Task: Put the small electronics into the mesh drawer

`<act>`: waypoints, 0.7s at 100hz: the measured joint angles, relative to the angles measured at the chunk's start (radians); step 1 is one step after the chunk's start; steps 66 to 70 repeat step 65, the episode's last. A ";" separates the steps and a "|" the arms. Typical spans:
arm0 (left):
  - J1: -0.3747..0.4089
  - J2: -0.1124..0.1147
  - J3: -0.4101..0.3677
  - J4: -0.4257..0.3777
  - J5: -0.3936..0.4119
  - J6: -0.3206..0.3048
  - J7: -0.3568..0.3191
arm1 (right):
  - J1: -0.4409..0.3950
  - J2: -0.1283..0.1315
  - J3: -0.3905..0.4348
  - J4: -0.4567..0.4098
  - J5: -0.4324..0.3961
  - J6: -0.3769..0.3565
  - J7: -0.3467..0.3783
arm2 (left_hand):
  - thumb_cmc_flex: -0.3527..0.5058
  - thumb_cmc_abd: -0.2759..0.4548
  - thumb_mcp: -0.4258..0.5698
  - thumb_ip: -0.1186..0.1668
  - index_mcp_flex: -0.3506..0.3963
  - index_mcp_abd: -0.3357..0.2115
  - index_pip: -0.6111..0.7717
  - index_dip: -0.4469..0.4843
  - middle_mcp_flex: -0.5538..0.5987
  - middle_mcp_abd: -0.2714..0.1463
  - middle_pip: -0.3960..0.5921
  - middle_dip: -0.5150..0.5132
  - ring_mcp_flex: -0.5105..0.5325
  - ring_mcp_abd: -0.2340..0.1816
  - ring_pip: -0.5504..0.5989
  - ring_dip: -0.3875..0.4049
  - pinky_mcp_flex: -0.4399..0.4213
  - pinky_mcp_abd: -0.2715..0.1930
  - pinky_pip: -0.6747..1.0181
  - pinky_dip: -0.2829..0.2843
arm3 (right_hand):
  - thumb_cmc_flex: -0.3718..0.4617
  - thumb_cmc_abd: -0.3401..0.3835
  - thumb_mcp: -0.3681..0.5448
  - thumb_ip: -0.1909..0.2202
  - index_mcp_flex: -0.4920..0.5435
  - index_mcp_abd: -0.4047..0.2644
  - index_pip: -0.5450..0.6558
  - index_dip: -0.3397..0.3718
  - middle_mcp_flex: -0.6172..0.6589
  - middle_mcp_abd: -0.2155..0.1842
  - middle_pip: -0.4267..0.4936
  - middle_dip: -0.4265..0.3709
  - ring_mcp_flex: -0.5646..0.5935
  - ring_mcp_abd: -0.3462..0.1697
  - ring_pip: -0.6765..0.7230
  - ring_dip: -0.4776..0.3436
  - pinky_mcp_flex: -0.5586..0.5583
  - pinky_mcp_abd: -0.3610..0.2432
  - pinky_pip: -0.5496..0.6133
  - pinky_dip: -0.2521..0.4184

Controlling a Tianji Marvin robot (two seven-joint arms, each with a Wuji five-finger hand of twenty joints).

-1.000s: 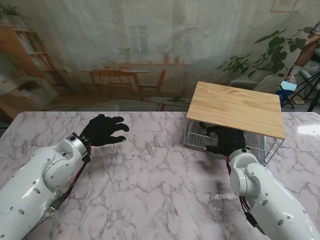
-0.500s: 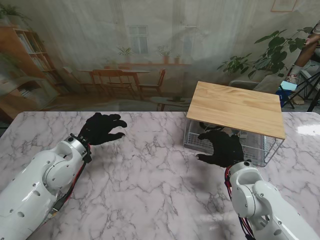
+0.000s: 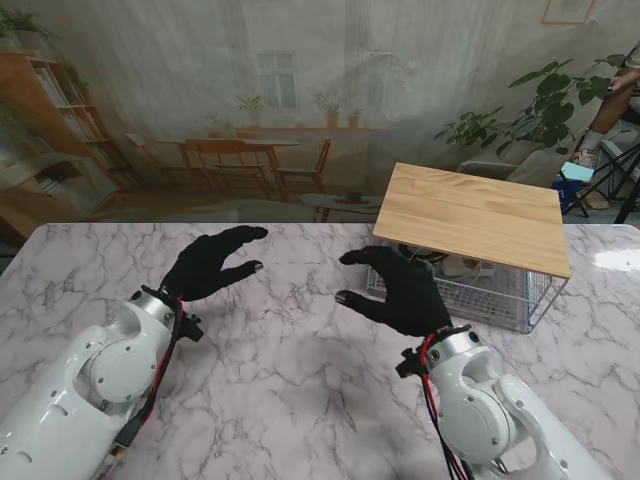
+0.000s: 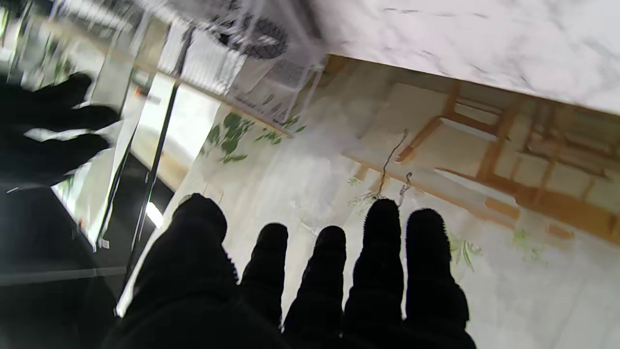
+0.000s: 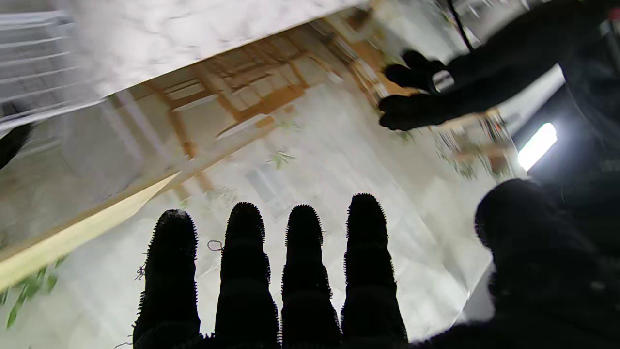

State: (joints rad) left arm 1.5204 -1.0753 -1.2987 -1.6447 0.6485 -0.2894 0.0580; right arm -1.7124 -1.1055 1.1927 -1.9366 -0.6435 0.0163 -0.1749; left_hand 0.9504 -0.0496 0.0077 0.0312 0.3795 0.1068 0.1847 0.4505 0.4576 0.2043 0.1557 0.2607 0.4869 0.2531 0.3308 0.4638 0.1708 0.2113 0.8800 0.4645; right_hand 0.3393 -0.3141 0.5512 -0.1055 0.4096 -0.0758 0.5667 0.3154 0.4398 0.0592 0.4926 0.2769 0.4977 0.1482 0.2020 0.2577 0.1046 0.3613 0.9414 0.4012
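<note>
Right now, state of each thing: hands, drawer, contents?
left hand: open, empty, above the table.
right hand: open, empty, outside the drawer.
mesh drawer: on the table, under its wooden top.
small electronics: inside the drawer; details unclear.

Stand view: even, soft daylight, sharp across the marble table (image 3: 300,350); bright glare patch on the tabletop just right of the mesh drawer (image 3: 500,290), faint shadows under its wooden top. Left wrist view: motion blur smears the drawer (image 4: 242,53), and the gloved left hand (image 4: 310,281) reads as a near-black silhouette against a pale backdrop. Right wrist view: backdrop soft and streaked, right hand (image 5: 300,281) silhouetted, one blown-out strip light (image 5: 536,145) beside the thumb.
</note>
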 measured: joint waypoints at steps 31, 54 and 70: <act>0.065 -0.050 0.049 -0.007 -0.190 0.084 0.057 | 0.195 -0.066 -0.102 0.298 0.189 -0.104 -0.048 | -0.007 0.011 -0.001 0.000 0.101 0.048 0.083 0.035 -0.010 0.013 0.070 0.043 -0.025 0.020 0.007 0.018 -0.038 0.022 0.001 0.005 | -0.012 0.038 -0.043 0.010 -0.007 -0.027 0.001 0.011 0.001 -0.048 -0.012 -0.008 0.000 -0.036 0.000 -0.023 0.000 0.000 -0.023 -0.024; 0.089 -0.054 0.018 0.012 -0.136 0.071 0.025 | 0.200 -0.065 -0.108 0.344 0.194 -0.104 -0.021 | -0.007 0.012 -0.001 0.000 0.102 0.048 0.107 0.046 0.005 0.013 0.085 0.062 -0.025 0.021 0.007 0.028 -0.045 0.022 0.002 0.008 | -0.008 0.038 -0.056 0.010 -0.007 -0.035 0.001 0.011 0.014 -0.060 -0.012 -0.008 0.000 -0.039 0.000 -0.029 -0.004 0.000 -0.026 -0.033; 0.093 -0.050 0.005 0.014 -0.138 0.070 0.025 | 0.203 -0.062 -0.107 0.354 0.195 -0.124 -0.013 | -0.007 0.012 -0.001 0.000 0.102 0.048 0.109 0.047 0.005 0.013 0.085 0.062 -0.025 0.021 0.007 0.029 -0.045 0.022 0.002 0.008 | -0.008 0.038 -0.057 0.010 -0.006 -0.036 0.001 0.011 0.027 -0.060 -0.018 -0.008 0.000 -0.046 0.000 -0.029 -0.004 0.000 -0.030 -0.034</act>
